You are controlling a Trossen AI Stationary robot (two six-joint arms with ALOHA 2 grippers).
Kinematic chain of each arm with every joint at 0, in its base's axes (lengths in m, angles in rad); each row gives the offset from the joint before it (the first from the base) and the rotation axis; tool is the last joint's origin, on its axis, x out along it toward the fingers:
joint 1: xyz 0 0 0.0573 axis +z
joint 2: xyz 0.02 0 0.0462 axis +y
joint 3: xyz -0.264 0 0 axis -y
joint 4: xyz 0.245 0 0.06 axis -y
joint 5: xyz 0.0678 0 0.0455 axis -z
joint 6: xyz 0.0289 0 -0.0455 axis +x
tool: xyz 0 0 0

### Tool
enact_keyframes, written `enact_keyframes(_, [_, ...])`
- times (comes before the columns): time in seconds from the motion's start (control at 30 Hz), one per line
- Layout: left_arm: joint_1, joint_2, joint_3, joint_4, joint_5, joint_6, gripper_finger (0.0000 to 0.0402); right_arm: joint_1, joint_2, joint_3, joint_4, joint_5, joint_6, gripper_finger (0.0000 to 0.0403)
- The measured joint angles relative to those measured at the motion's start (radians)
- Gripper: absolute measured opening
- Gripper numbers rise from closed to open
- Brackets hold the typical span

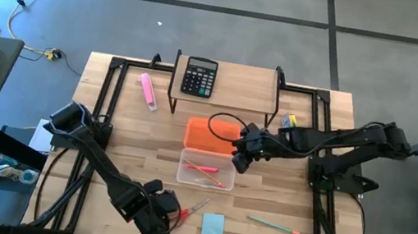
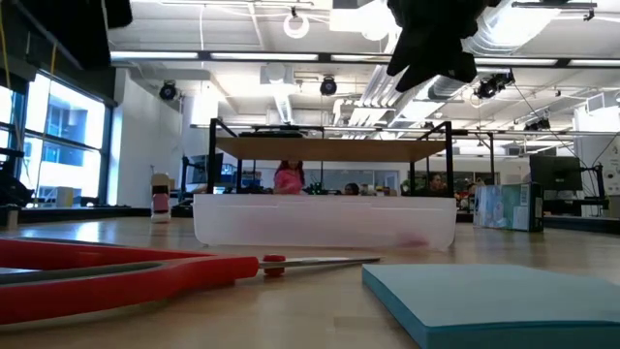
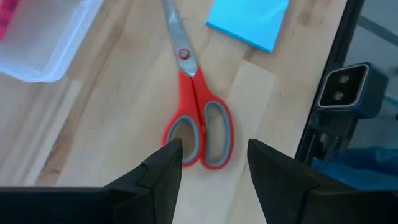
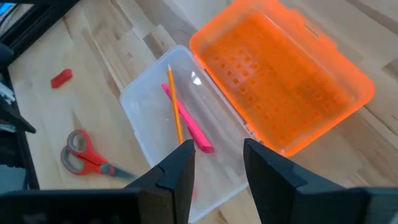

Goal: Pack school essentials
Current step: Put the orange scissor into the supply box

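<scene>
High view: we see scissors [image 1: 197, 207] lying diagonal beside the left gripper [image 1: 162, 225], note pad [image 1: 213, 225] just right.

Left wrist: fingers parted, empty, handles nearest.

Right wrist: right gripper [image 4: 216, 163] parted, empty, above clear box [image 4: 149, 106].

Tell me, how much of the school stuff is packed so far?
Done: an orange pencil and a pink pen lie in the clear box. In hand: nothing; the left tool hovers open over the scissors, the right tool open above the box. Left: scissors, blue pad, green pencil, red eraser.
</scene>
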Motion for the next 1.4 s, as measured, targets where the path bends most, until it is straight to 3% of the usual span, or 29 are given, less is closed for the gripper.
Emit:
enact_keyframes(0.43, [0.000,0.096,0.000,0.029,-0.001,0.012,0.0170,-0.045,-0.001,0.000,-0.007,-0.035,-0.002,0.0128])
enact_keyframes(0.8, [-0.029,0.125,0.002,0.063,-0.069,0.231,0.0170,-0.045,-0.002,0.000,-0.014,-0.032,-0.002,0.0128])
enact_keyframes(1.0, [-0.028,0.146,0.001,0.078,-0.006,0.195,0.0170,-0.045,-0.002,0.000,-0.014,-0.019,-0.002,0.0128])
enact_keyframes(1.4, [-0.023,0.153,0.000,0.089,-0.031,0.162,0.0170,-0.045,-0.002,0.000,-0.020,-0.016,-0.002,0.0128])
